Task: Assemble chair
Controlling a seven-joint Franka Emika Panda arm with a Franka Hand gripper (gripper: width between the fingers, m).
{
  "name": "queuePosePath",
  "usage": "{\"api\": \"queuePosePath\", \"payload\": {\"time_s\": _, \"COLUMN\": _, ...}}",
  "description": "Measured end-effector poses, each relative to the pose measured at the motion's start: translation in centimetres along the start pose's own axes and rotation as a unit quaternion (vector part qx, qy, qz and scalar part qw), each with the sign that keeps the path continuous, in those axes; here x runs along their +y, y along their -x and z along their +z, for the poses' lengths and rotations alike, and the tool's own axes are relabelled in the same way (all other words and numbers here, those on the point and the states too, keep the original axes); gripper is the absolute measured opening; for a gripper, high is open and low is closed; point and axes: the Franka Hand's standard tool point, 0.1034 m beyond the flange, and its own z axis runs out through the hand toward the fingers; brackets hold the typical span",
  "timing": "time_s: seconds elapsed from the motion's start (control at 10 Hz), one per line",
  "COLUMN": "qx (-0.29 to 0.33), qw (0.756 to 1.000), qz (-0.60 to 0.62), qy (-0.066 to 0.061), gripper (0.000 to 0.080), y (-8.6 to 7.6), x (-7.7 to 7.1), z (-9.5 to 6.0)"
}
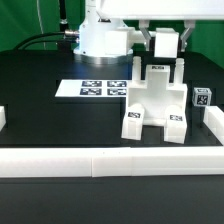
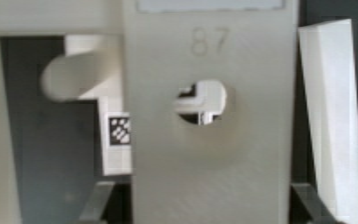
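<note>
The half-built chair [image 1: 152, 100] stands upright on the black table [image 1: 50, 110], towards the exterior view's right, just beside the marker board [image 1: 100, 88] and behind the long rail [image 1: 110, 160]. A small cube with a marker sits close by on its right in the exterior view. The gripper [image 1: 163, 58] hangs right over the chair's top. From the wrist, the dark fingers [image 2: 98, 200] sit one at each edge of an upright panel [image 2: 202, 60] with a round hole [image 2: 201, 103]. The jaws are partly closed around it, and most likely they pinch it.
</note>
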Motion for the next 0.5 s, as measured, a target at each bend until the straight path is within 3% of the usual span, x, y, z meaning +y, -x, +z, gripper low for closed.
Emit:
{"api": "queuePosePath", "payload": {"time_s": 0.4, "qx": 0.0, "qw": 1.0, "qz": -0.001, "qy": 0.001, "gripper": 0.0284, "y": -0.04, "x": 0.15, "z": 0.04}}
{"api": "queuePosePath", "payload": {"time_s": 0.5, "qx": 0.001, "qw": 1.0, "qz": 0.0, "qy": 0.0, "gripper": 0.0284, "y": 0.2, "x": -0.58, "z": 0.14}}
